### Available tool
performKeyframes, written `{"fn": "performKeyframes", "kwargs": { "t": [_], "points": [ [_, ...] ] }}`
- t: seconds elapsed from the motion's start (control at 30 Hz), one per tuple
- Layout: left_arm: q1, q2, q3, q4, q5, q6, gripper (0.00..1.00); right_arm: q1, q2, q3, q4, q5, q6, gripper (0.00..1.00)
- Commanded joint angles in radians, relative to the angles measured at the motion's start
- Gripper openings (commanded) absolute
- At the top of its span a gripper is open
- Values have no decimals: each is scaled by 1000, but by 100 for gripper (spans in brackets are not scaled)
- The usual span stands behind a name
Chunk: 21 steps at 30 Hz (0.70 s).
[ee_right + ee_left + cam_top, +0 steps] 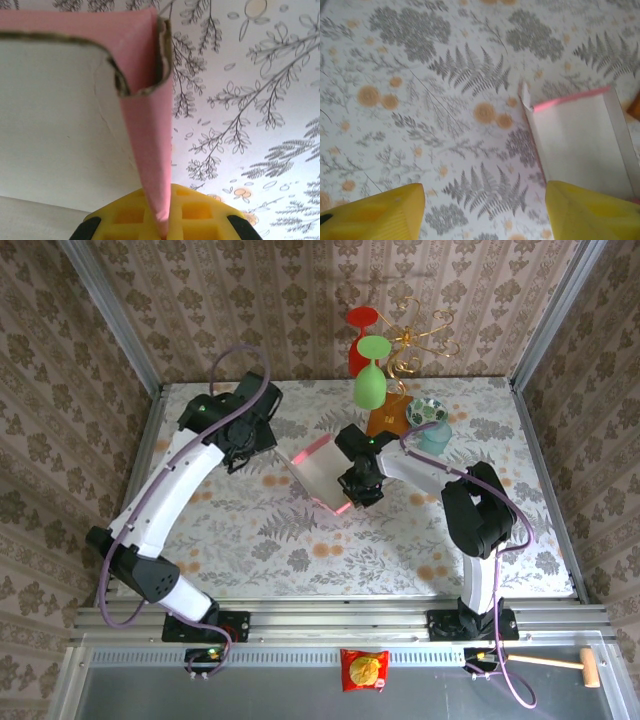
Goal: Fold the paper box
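Note:
The pink paper box (320, 472) lies in the middle of the table with its pale inner face up and some walls raised. My right gripper (358, 485) is shut on one raised pink side wall (147, 150), which runs down between the yellow fingers (200, 215). The whitish inner floor of the box (50, 125) lies to the left of that wall. My left gripper (262, 443) hovers left of the box, open, with only tablecloth between its yellow fingers (380, 215). In the left wrist view the box (580, 140) lies by the right finger, with its pink rim at the top.
Behind the box stand a green glass (370, 385), a red glass (361, 340) and a gold wire stand (425, 335). A brown-orange booklet (385, 420), a patterned bowl (427, 411) and a teal cup (436, 436) sit at the back right. Patterned walls enclose the table.

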Motion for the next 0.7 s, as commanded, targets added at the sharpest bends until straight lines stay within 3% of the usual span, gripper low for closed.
{"fn": "performKeyframes", "kwargs": {
  "t": [0.0, 0.17, 0.37, 0.67],
  "points": [
    [-39, 44, 24, -75, 31, -64, 66, 12, -22, 13, -30, -15, 89, 0],
    [-65, 95, -8, -42, 38, -61, 66, 18, -25, -4, -16, -13, 95, 0],
    [-88, 167, -1, -34, 22, -30, 55, 22, -29, -18, -11, -13, 99, 0],
    [-103, 193, -34, -43, -20, -21, 48, 23, -23, -32, 9, -21, 104, 0]
  ]
}}
